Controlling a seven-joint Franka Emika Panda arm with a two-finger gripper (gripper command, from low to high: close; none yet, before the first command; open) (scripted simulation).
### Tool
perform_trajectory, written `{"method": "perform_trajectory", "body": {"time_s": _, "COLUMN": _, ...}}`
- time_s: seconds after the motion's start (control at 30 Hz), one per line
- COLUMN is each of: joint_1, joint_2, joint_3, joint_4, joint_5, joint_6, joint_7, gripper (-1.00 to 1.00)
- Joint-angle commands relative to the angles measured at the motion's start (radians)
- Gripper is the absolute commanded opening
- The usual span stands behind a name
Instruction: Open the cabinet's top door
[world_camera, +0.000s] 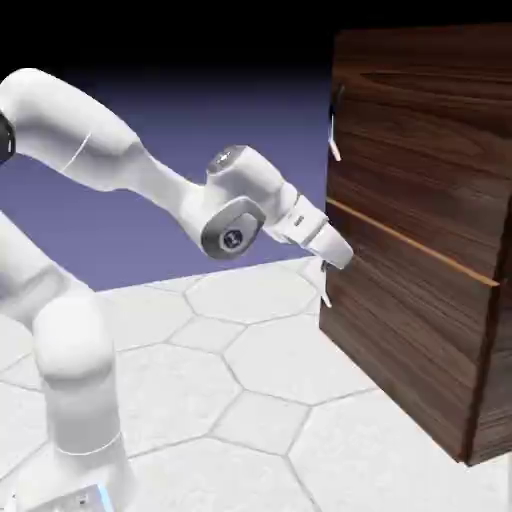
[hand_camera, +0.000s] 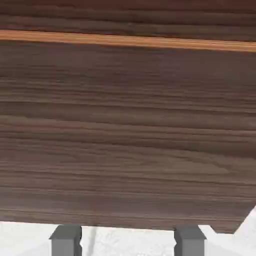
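The cabinet (world_camera: 420, 300) of dark streaked wood stands at the right in the exterior view. Its top door (world_camera: 430, 140) is shut, with a slim pale handle (world_camera: 335, 138) near its left edge. A thin orange strip (world_camera: 410, 240) divides it from the lower panel (world_camera: 400, 340). My gripper (world_camera: 343, 258) hovers just below that strip at the cabinet's left edge, well under the top handle. In the hand view the gripper (hand_camera: 128, 242) is open with nothing between its fingertips (hand_camera: 66, 240). The lower panel (hand_camera: 128, 130) fills that view, with the strip (hand_camera: 128, 41) and a sliver of the top door (hand_camera: 128, 15) above.
The lower panel carries its own small pale handle (world_camera: 325, 290), right beneath my gripper. The white hex-tiled floor (world_camera: 250, 370) spreads to the left of and in front of the cabinet.
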Motion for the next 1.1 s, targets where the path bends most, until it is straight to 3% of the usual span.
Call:
{"method": "perform_trajectory", "body": {"time_s": 0.0, "joint_1": -0.03, "joint_2": -0.023, "joint_3": 0.027, "joint_4": 0.018, "joint_5": 0.044, "joint_6": -0.006, "joint_7": -0.01, "gripper": 0.0}}
{"method": "perform_trajectory", "body": {"time_s": 1.07, "joint_1": -0.994, "joint_2": -0.758, "joint_3": 0.898, "joint_4": 0.592, "joint_5": 1.435, "joint_6": -0.212, "joint_7": -0.321, "gripper": 0.0}}
